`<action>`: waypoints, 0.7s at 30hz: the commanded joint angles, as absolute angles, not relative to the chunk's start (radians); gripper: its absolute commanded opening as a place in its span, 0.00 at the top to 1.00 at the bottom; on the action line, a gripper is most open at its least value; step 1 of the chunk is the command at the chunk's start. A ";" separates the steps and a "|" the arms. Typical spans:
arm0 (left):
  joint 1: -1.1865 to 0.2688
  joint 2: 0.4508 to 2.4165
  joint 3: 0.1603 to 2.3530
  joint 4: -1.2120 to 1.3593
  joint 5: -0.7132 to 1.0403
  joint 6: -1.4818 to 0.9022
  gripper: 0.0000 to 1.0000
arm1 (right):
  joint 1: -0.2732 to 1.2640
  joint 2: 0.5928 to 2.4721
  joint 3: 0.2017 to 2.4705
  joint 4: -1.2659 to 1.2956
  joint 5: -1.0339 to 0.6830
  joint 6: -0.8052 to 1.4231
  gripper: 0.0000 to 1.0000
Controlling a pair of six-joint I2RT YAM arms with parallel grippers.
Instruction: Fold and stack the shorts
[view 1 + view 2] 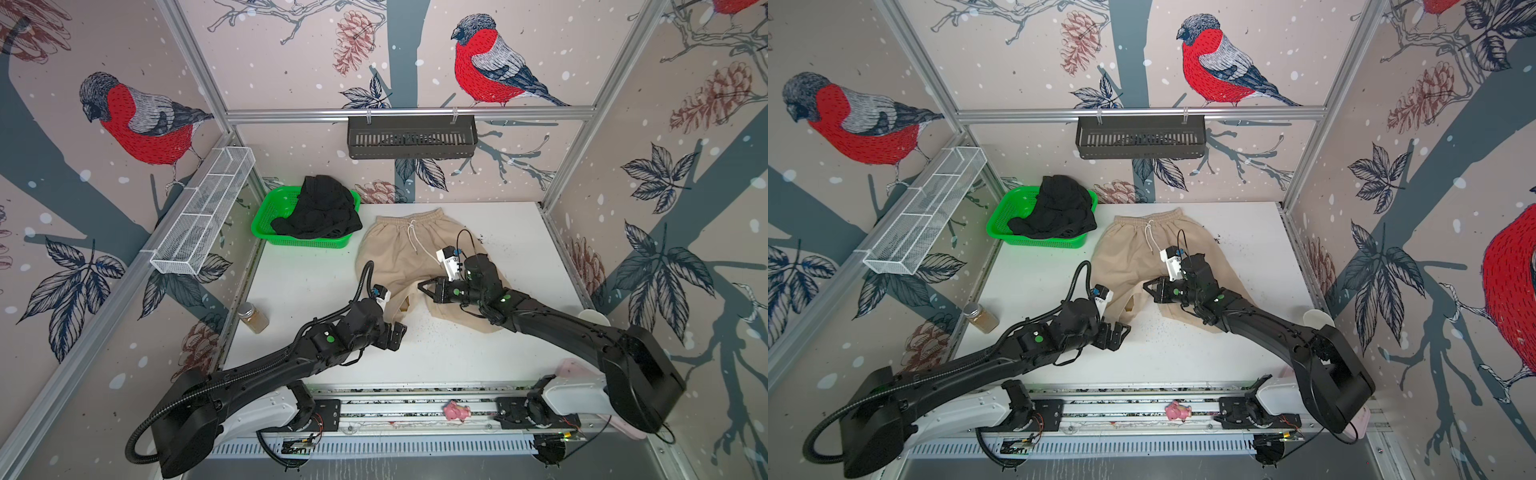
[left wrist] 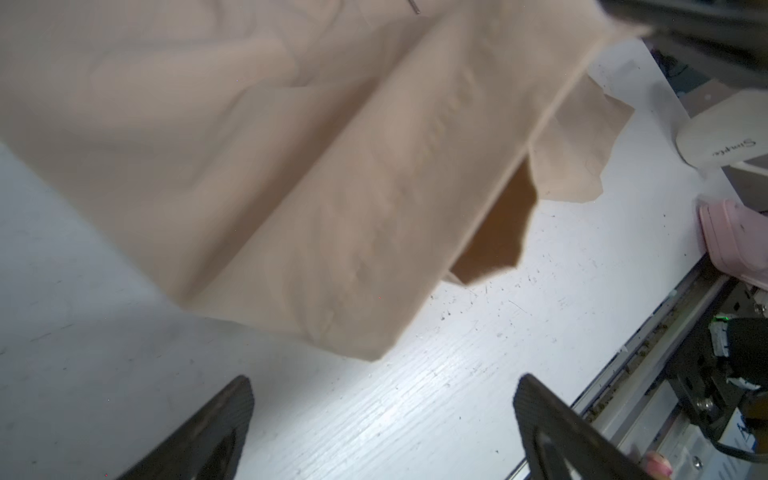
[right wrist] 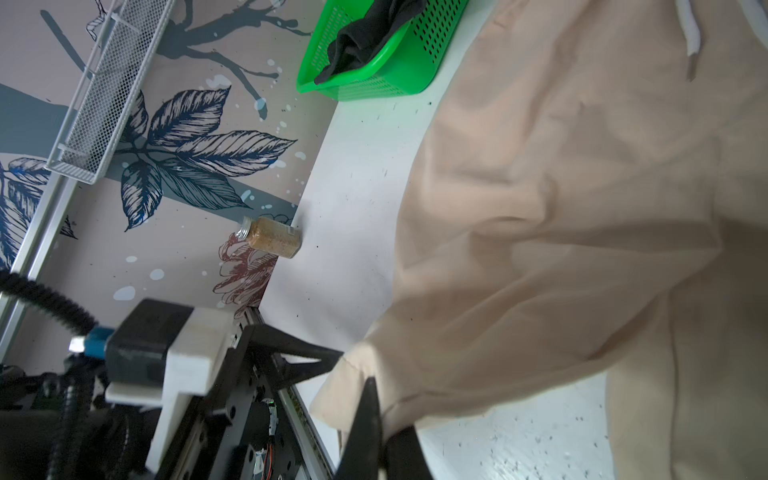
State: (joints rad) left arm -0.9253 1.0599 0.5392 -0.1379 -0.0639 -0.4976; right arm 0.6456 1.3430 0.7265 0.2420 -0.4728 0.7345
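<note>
The beige shorts (image 1: pixel 399 245) (image 1: pixel 1125 249) lie spread on the white table, waistband and white drawstring toward the back wall. My right gripper (image 1: pixel 422 286) (image 1: pixel 1146 286) (image 3: pixel 382 432) is shut on a hem edge of the beige cloth (image 3: pixel 540 249) near where the legs meet, and the cloth is bunched there. My left gripper (image 1: pixel 397 334) (image 1: pixel 1121 332) (image 2: pixel 382 415) stands open and holds nothing, just in front of the left leg's hem (image 2: pixel 332 208). The black shorts (image 1: pixel 320 212) (image 1: pixel 1059 208) (image 3: pixel 365 33) lie crumpled in the green basket.
The green basket (image 1: pixel 270 208) (image 3: pixel 386 79) stands at the back left. A spice jar (image 1: pixel 253 318) stands at the table's left edge, a white cup (image 1: pixel 594 318) at the right edge. A white mesh shelf (image 1: pixel 203 212) and a black rack (image 1: pixel 411 137) hang on the walls. A pink toy (image 1: pixel 456 411) lies on the front rail.
</note>
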 commanded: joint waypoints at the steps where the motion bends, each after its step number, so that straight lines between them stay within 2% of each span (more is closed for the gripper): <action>1: -0.984 1.095 0.525 -0.029 -0.189 -0.486 0.02 | 0.637 1.343 0.733 0.322 -0.488 0.762 0.99; 10: -1.002 1.237 0.557 -0.074 -0.530 -0.742 0.02 | 0.630 1.305 0.726 0.353 -0.502 0.759 0.99; 12: -1.002 1.246 0.567 -0.066 -0.588 -0.740 0.02 | 0.630 1.293 0.718 0.356 -0.497 0.758 0.99; 17: -1.001 1.292 0.601 0.016 -0.553 -0.653 0.03 | 0.627 1.287 0.706 0.362 -0.505 0.752 0.99; 21: -1.002 1.364 0.653 -0.127 -0.545 -0.704 0.08 | 0.613 1.266 0.688 0.368 -0.496 0.753 0.99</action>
State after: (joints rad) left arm -1.0000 1.3346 0.6304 -0.0631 -0.5236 -0.6643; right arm 0.6212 1.2793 0.6960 0.3183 -0.4946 0.7582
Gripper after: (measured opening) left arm 0.931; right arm 0.062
